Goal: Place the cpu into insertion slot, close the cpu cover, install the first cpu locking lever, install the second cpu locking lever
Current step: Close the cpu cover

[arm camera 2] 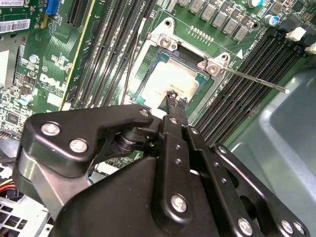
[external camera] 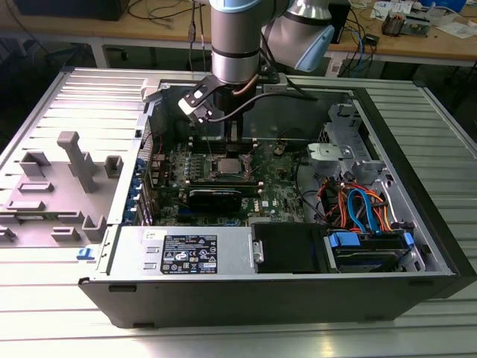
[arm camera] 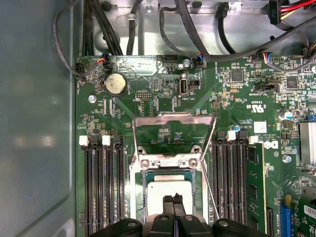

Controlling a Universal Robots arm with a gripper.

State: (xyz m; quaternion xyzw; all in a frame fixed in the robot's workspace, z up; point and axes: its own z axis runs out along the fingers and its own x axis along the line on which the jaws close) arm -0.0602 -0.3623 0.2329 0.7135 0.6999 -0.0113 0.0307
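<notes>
The cpu lies flat in the insertion slot, its pale metal face up; both wrist views show it, and the slot's silvery frame edges it. My gripper hangs just over the cpu's middle, fingers shut with nothing between them. Beside the slot, the cpu cover stands open on its hinge, with green board visible through its cut-out. A thin locking lever sticks out sideways from the slot's corner, unlatched. In the exterior view my arm reaches down into the computer case above the slot.
Long black memory slots run along both sides of the socket. A long black card lies in front of it. Orange and blue cables fill the case's right side in the exterior view. Case walls enclose the board.
</notes>
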